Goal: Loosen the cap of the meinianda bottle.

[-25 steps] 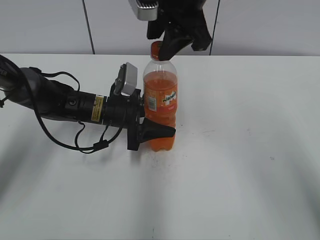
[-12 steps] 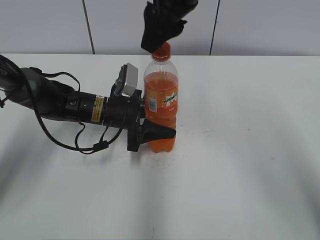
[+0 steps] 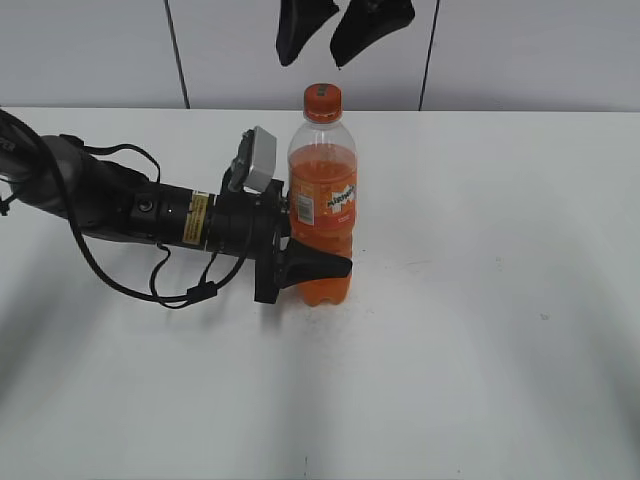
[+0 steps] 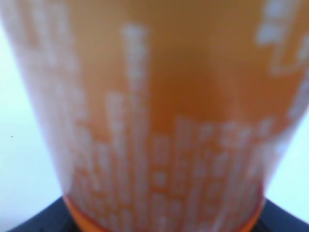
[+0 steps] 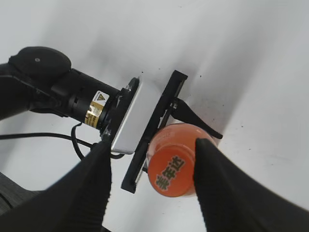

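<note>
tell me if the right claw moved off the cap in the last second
Yes. The right claw has risen straight up: against the cap, which it gripped before, its open jaws now hang clear above, while the left claw holds the meinianda bottle.

The meinianda bottle stood upright on the white table, full of orange drink. Its orange cap sat on top.

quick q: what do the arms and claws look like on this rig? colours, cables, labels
Both arms are black. The left arm is a thick cylindrical tube with a yellow-and-white warning sticker, loose black cables looping beside it, and a grey-white camera box at the wrist. The left claw has black tapered fingers. The right claw has broad, matte black, pointed fingers.
</note>
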`<state>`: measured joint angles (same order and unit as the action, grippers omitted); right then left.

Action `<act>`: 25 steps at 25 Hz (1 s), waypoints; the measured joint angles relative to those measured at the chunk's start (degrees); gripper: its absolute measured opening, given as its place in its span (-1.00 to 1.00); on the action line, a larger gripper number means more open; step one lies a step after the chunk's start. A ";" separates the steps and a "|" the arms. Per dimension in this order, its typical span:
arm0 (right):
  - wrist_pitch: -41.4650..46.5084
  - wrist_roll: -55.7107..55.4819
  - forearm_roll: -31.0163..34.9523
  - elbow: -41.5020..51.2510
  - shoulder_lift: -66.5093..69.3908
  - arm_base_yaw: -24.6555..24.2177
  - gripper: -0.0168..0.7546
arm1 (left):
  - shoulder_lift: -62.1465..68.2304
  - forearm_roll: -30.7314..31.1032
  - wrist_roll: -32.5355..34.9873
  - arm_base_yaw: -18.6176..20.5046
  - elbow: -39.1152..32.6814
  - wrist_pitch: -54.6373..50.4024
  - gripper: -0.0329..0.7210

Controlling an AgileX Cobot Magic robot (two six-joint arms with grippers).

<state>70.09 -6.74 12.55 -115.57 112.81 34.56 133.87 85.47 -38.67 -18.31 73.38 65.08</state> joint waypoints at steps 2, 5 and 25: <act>0.00 -4.62 -1.20 0.36 -0.32 0.00 0.10 | 0.00 0.00 0.00 0.00 0.00 0.00 0.14; 0.00 -9.65 -2.83 1.96 -1.20 0.00 0.10 | 0.00 -0.12 -0.06 0.00 0.00 -0.13 0.14; 0.00 -17.46 -4.43 2.48 0.55 0.62 0.15 | 0.00 -0.41 -0.06 -0.11 0.00 -0.30 0.14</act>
<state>70.08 -24.20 8.12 -113.09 113.36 35.19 133.87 85.05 -38.73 -18.42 73.38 64.78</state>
